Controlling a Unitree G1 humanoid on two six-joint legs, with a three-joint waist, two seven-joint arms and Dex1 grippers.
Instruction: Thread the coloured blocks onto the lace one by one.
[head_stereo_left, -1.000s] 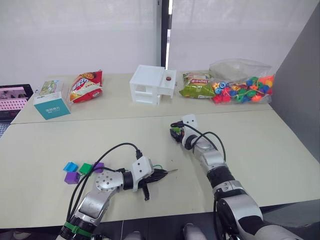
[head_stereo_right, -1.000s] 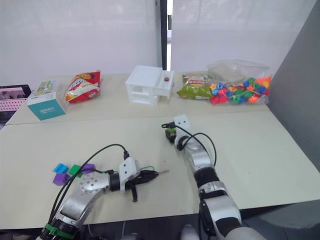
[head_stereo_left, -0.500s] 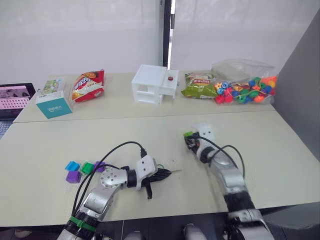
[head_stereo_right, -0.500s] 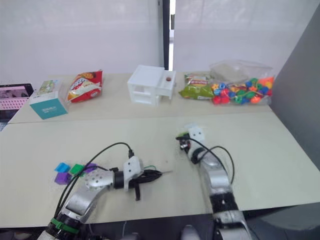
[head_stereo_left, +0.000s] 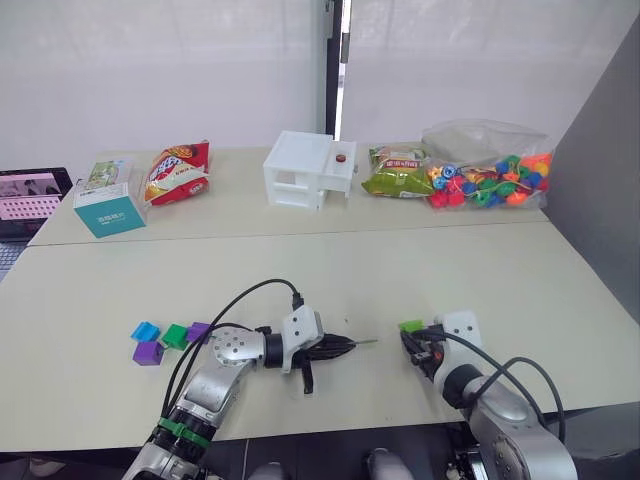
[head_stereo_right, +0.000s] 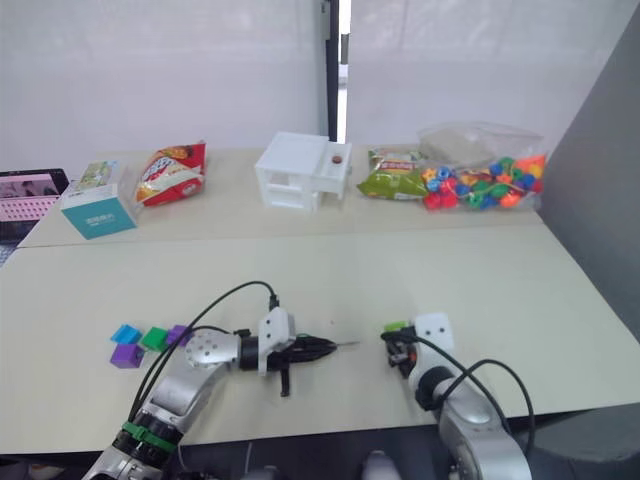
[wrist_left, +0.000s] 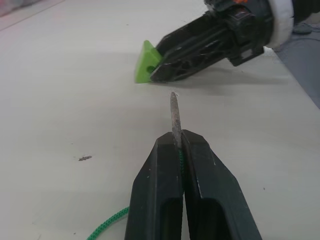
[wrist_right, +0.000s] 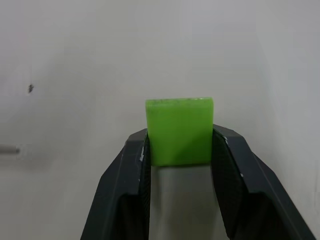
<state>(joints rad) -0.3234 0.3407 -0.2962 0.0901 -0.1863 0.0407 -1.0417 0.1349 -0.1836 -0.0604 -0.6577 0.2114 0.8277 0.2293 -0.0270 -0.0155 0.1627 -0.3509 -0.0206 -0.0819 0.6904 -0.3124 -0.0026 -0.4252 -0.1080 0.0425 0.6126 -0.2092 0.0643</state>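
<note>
— Where the table (head_stereo_left: 90, 300) begins on the left, what lies there?

— Four blocks in a cluster: bright blue (head_stereo_left: 145, 331), purple (head_stereo_left: 146, 352), dark green (head_stereo_left: 175, 336), purple (head_stereo_left: 198, 331).

— And the left gripper (wrist_left: 176, 145)?

— Its jaws are closed on the lace (wrist_left: 106, 224), the grey tip (wrist_left: 174, 116) pointing at the light green block (wrist_right: 180, 131).

— Who holds that block?

— The right gripper (wrist_right: 180, 145), jaws clamped on its sides, near the table's front edge.

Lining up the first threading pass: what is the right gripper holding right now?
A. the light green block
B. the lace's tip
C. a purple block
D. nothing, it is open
A: the right wrist view shows the light green block pinched between the right gripper fingers, while the left gripper holds the lace by its stiff tip.
</note>
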